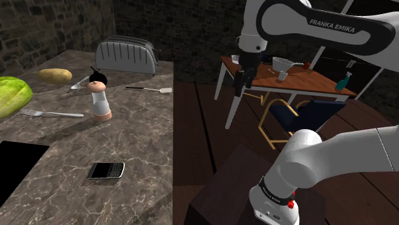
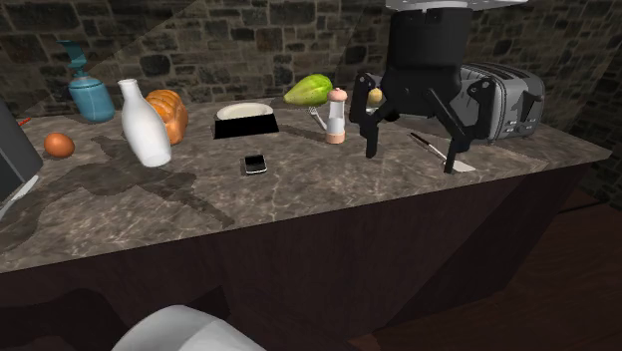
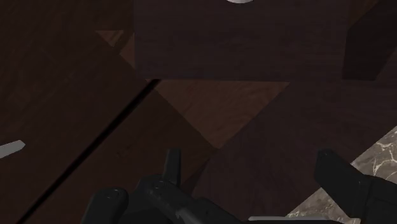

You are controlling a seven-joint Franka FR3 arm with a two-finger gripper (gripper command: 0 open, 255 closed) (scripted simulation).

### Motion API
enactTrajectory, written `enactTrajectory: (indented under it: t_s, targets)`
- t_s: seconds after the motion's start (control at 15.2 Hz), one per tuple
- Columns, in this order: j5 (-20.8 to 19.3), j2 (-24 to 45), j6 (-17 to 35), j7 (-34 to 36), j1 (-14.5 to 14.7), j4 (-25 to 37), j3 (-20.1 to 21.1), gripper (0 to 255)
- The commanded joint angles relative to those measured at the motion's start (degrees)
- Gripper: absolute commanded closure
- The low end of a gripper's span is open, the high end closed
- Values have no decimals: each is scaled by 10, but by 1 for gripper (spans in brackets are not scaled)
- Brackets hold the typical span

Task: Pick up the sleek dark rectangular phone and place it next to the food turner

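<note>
The dark rectangular phone (image 1: 105,170) (image 2: 255,163) lies flat on the marble counter (image 1: 137,137), near its front edge in the shoulder view. The food turner (image 1: 148,89) (image 2: 429,146), with a dark handle and white blade, lies further along the counter in front of the toaster. My gripper (image 1: 243,85) (image 2: 411,148) (image 3: 254,175) hangs open and empty, off the counter's side edge above the wooden floor, closer to the turner than to the phone. In the wrist view the fingers (image 3: 170,167) stand wide apart over dark floor and the stand.
On the counter stand a silver toaster (image 1: 126,54), a small shaker figure (image 1: 98,94), a fork (image 1: 48,114), a spoon (image 1: 80,82), a potato (image 1: 55,75), a green fruit (image 1: 9,96), a white vase (image 2: 145,125) and a black tray (image 2: 246,127). A table (image 1: 288,77) stands beyond.
</note>
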Motion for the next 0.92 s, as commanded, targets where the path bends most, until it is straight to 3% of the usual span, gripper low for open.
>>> enactTrajectory:
  t_s: [0.0, 0.86]
  targets:
    - [0, 0, 0, 0, 0, 0, 0, 0]
    - [67, 144, 177, 38, 71, -14, 81, 0]
